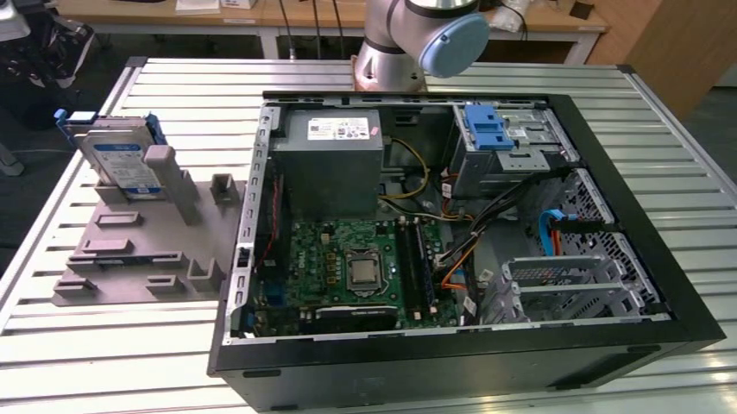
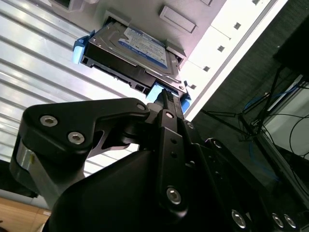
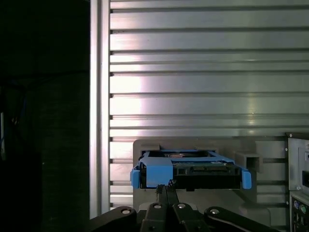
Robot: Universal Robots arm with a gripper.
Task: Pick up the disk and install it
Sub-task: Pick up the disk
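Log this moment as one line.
step: pick not done | disk: standing in grey fixture, untouched | gripper: shut, pointed at disk | PC case: open

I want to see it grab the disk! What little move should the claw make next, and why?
Probably open up: the claw looks shut, its tip close to the disk, which stands ungrasped in the grey holder.

Count: 1 disk point(image 1: 121, 164), 1 grey holder point(image 1: 133, 246), 1 open PC case point(image 1: 461, 366). Inside the case: 1 motherboard point(image 1: 345, 267), 1 grey PSU box point(image 1: 328, 164), 1 drive cage point(image 1: 513, 142). Also 1 robot arm point(image 1: 415, 39), 1 gripper point(image 3: 167, 185), 1 slatted table point(image 1: 116, 345).
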